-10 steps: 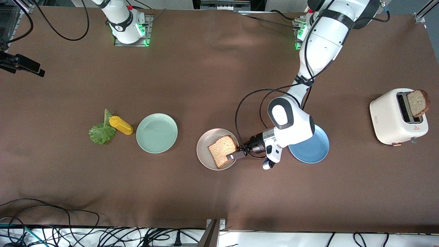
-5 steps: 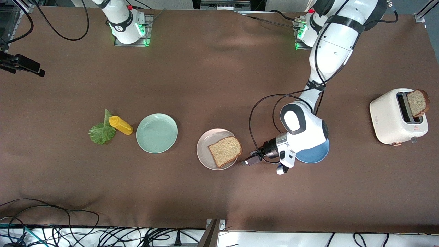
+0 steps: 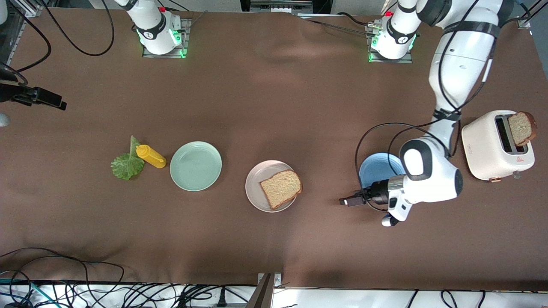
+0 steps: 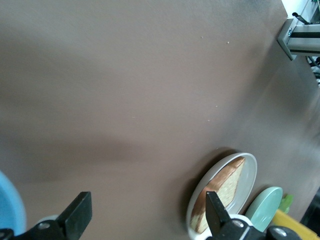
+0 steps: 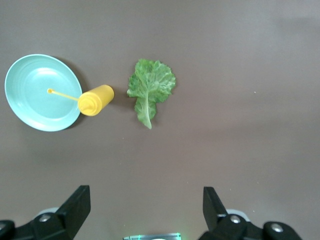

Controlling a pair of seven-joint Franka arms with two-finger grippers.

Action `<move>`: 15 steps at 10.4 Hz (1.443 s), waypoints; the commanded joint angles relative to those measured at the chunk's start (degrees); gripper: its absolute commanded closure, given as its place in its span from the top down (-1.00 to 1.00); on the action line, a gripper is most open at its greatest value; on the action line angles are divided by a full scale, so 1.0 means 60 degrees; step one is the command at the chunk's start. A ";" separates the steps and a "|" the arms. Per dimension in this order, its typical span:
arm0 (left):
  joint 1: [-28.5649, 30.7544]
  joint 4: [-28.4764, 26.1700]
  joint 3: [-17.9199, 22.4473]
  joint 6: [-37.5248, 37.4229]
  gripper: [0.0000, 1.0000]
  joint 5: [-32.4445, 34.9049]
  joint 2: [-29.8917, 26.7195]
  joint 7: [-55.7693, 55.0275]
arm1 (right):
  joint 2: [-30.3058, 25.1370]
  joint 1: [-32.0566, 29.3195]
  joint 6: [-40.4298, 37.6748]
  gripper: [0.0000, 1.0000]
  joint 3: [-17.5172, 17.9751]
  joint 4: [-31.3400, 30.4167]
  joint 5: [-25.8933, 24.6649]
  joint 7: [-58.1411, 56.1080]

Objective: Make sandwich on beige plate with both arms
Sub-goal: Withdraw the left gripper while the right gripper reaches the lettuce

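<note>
My arms are glossy white, jointed, with black bands and black cables looping off the wrists. Each black hand has two blunt fingers. Green lights glow at my bases.

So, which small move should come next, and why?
Probably the right gripper, open but not yet above the lettuce, should move over to the leaf. One bread slice already lies on the beige plate, and the open left gripper is empty, near the blue plate.
</note>
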 commanded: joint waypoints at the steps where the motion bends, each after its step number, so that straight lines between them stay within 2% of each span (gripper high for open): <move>1: 0.0550 -0.0262 0.0051 -0.1374 1.00 0.1795 -0.1164 0.0045 | 0.0298 -0.0001 0.0311 1.00 0.0012 0.0034 0.0039 -0.0056; 3: 0.0772 -0.0247 0.0052 -0.2138 1.00 0.3611 -0.1882 0.0046 | 0.0300 0.0028 0.0766 1.00 0.0041 -0.0448 0.0039 -0.0042; 8: 0.0772 -0.0204 0.0052 -0.3090 1.00 0.6119 -0.3128 0.0016 | 0.1206 0.0086 0.1762 1.00 0.0071 -0.0450 0.0186 -0.0042; 11: 0.0874 -0.0262 0.0066 -0.4540 1.00 0.6764 -0.4035 -0.0042 | 0.2113 0.0189 0.2550 1.00 0.0071 -0.0683 0.0186 -0.0056; 14: 0.0977 -0.0437 0.0052 -0.5376 1.00 0.7032 -0.4900 -0.0379 | 0.2189 0.0204 0.5064 1.00 0.0086 -0.2568 0.0186 -0.0115; 15: 0.1079 -0.0742 0.0037 -0.5451 1.00 0.7032 -0.5251 -0.0379 | 0.2276 0.0204 0.5712 1.00 0.0115 -0.2995 0.0171 -0.0129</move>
